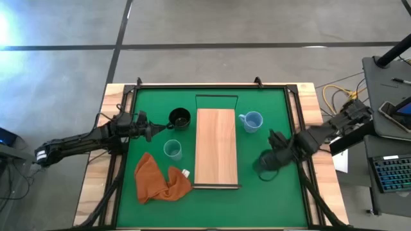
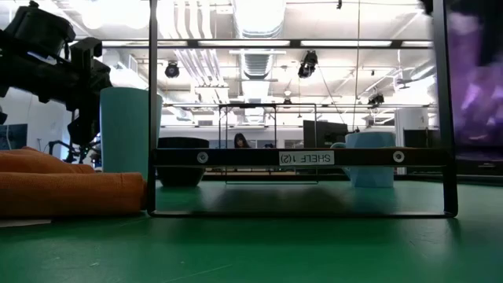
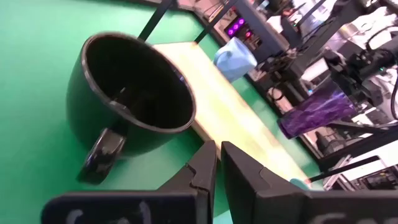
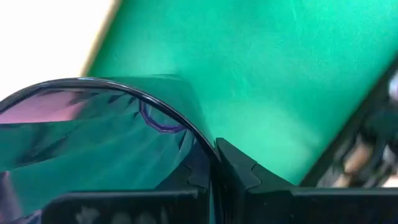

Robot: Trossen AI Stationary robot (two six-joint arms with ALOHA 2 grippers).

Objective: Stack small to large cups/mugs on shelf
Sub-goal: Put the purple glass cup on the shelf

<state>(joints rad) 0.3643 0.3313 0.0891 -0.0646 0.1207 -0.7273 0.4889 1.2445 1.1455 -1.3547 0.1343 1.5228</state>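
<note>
The light-wood shelf [image 1: 216,147] lies along the middle of the green mat. The black handled mug [image 1: 180,118] stands on its base at the shelf's far left, and the translucent teal cup [image 1: 172,149] stands nearer. The light blue mug [image 1: 252,120] stands right of the shelf. My left gripper [image 1: 156,131] is shut and empty, just left of the black mug [image 3: 134,93], near its handle [image 3: 102,152]. My right gripper [image 1: 270,158] is shut on the dark purple cup [image 1: 265,165], right of the shelf's near half. My right gripper pinches the purple cup's wall at its rim [image 4: 202,140], with one finger inside the cup and one outside. It comes in from the table's right. In the low view the cup [image 2: 475,86] shows with its lower end above the mat.
An orange cloth [image 1: 160,178] lies crumpled on the mat's near left, beside the teal cup. The shelf's black wire frame [image 2: 299,212] stands at its near end. Green mat [image 1: 270,199] shows bare at the near right.
</note>
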